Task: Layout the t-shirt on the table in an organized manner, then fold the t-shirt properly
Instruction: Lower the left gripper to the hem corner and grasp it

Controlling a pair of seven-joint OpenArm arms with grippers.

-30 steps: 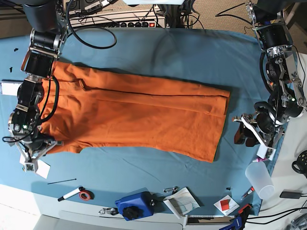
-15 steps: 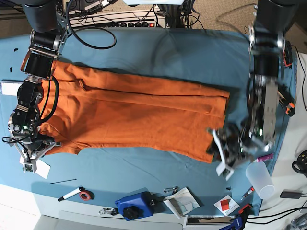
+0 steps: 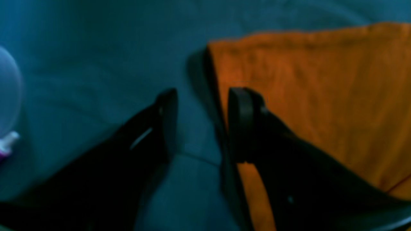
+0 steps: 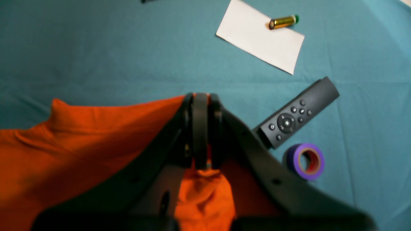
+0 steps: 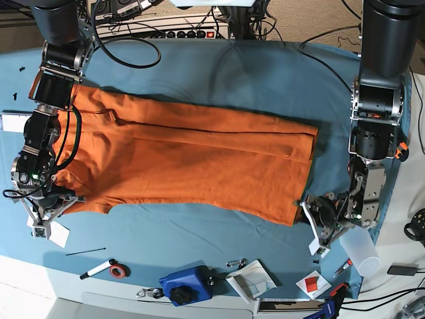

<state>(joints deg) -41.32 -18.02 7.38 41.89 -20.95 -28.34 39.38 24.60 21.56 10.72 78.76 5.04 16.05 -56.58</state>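
T-shirt [image 5: 186, 159] lies long and folded across the teal table [image 5: 252, 73]. Right gripper [image 4: 200, 128] is clamped on its orange fabric at one end. Left gripper [image 3: 200, 125] stands parted, holding nothing, astride the opposite corner edge.

The left arm's tool [image 5: 311, 222] has swung in from the right edge of the teal-cloth-covered bench [image 5: 219, 70] and dropped low to the near right corner of the bright orange cotton t-shirt [image 5: 192, 159]. Its jaws now stand apart, one over the hem, one over bare cloth.
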